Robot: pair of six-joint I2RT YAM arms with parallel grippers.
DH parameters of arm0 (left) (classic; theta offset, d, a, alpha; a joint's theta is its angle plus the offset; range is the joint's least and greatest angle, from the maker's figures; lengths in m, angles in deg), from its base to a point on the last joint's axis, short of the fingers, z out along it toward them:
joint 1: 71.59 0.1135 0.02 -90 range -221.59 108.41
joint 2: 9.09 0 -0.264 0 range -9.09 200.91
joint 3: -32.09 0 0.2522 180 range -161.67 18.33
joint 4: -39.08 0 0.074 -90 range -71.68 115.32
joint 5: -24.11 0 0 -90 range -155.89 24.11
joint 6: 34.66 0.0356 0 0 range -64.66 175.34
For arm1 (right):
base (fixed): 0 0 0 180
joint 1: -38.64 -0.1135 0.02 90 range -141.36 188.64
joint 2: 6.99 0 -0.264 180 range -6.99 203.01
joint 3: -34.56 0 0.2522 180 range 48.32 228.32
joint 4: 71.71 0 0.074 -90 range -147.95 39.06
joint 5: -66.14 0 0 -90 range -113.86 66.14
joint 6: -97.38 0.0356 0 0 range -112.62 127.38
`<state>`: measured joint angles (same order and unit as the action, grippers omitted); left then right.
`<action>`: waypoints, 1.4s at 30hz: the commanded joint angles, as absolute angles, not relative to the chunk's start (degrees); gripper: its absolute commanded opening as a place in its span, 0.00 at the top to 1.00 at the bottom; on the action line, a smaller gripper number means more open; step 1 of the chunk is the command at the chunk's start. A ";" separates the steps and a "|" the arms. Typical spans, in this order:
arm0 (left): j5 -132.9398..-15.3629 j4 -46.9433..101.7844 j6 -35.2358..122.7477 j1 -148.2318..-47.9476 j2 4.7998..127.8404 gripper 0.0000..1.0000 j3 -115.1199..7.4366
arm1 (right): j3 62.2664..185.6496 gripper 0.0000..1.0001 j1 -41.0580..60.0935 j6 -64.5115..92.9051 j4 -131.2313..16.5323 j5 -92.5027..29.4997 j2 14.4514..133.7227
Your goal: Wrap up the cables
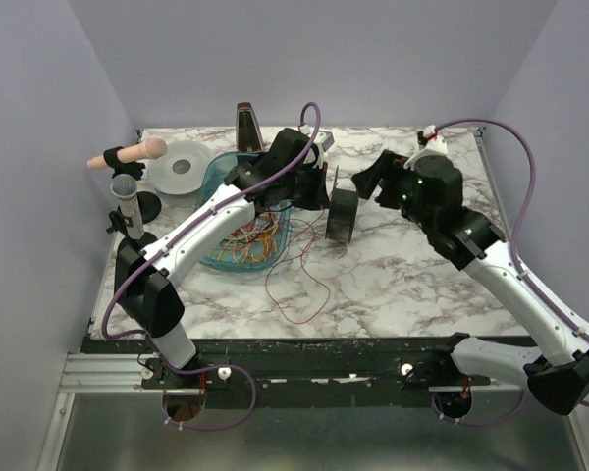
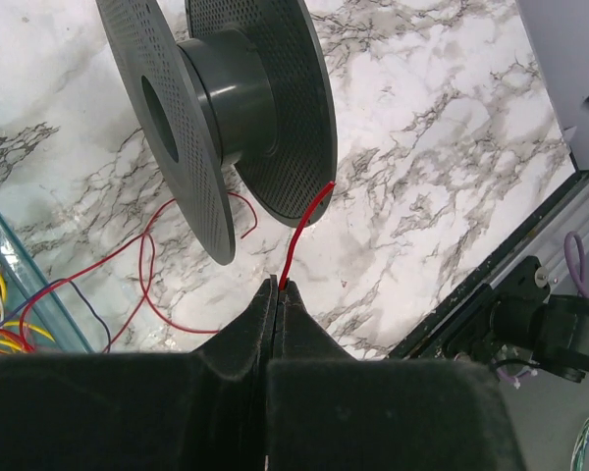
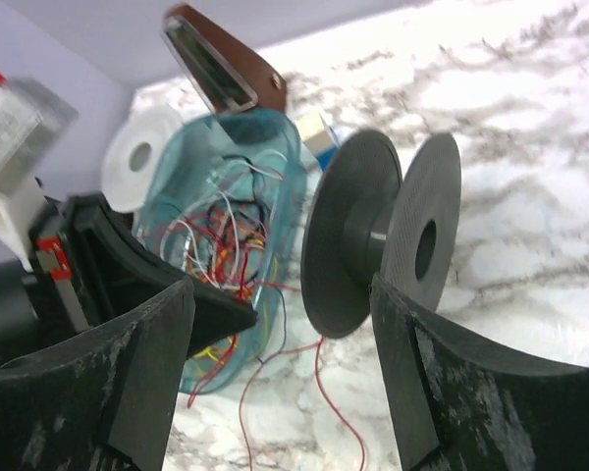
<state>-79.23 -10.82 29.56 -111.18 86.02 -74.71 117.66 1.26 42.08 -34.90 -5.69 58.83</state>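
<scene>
Your left fingers (image 2: 240, 343) are clamped on a red cable (image 2: 296, 235) that reaches the spool (image 2: 226, 88). Your right fingers (image 3: 452, 392) stand apart at its right. Other cables (image 1: 247, 240) lie in the blue bin (image 1: 209, 182), left on the desk (image 1: 402, 285).

Marble table (image 1: 393, 280), blue tub (image 3: 267, 132), white roll (image 1: 182, 167), brown metronome (image 1: 247, 128)
</scene>
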 commanded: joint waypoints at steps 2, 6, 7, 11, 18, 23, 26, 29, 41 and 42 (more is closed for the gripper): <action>-79.95 -11.25 28.88 -111.05 86.10 1.00 -76.59 | 117.22 0.21 8.58 36.12 -44.58 -34.21 60.32; -80.22 -11.16 28.62 -111.05 86.80 1.00 -78.09 | 120.13 0.25 8.67 40.33 -46.42 -41.78 66.73; -80.04 -11.16 28.70 -111.05 86.80 1.00 -78.35 | 120.22 0.27 8.67 40.95 -47.48 -43.10 67.79; -79.86 -11.24 28.62 -111.05 86.28 1.00 -78.35 | 120.22 0.34 8.76 44.03 -48.63 -41.71 69.38; -80.83 -11.24 27.92 -110.97 86.36 1.00 -78.70 | 118.20 0.43 8.67 46.84 -50.57 -39.33 70.08; -81.01 -11.51 27.91 -110.61 85.49 1.00 -78.79 | 116.35 0.45 9.11 49.13 -49.51 -34.68 69.39; -81.36 -11.33 27.91 -110.53 85.22 1.00 -78.44 | 116.44 0.45 9.90 49.05 -48.46 -32.39 68.51; -81.01 -11.33 27.91 -110.53 85.40 1.00 -77.91 | 120.55 0.40 9.99 44.05 -43.65 -27.75 68.76; -79.07 -11.42 29.76 -109.73 86.28 1.00 -78.18 | 140.42 0.27 13.42 31.02 -23.41 -9.71 85.98; -79.16 -11.33 29.76 -109.82 86.19 1.00 -78.09 | 141.39 0.27 13.42 31.29 -23.32 -9.71 87.13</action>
<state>-79.34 -11.63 29.34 -109.89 86.40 -76.80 137.47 13.74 34.15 -30.57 -13.62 81.30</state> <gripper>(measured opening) 0.005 0.726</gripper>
